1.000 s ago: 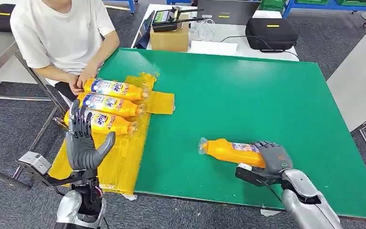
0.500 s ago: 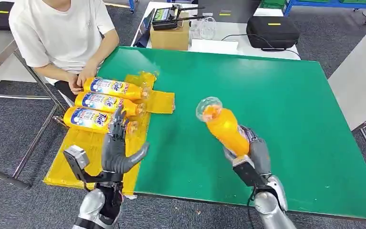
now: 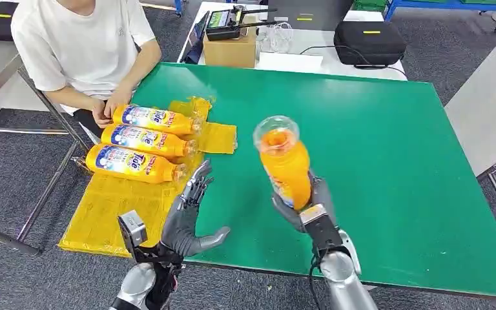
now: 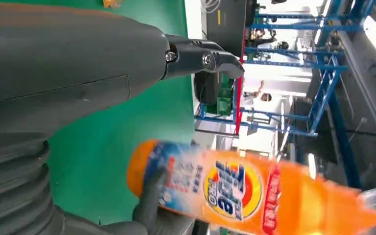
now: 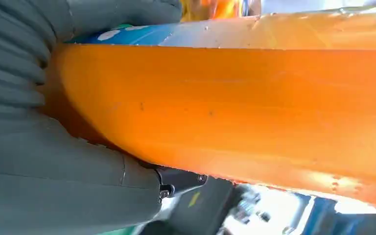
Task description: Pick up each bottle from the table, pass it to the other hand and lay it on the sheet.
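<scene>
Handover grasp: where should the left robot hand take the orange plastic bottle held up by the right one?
Probably the upper body of the orange plastic bottle, below its clear cap. The right robot hand wraps the base, leaving the upper part bare. The bottle stands nearly upright over the green table, so the open left robot hand should come in sideways from the robot's left.
</scene>
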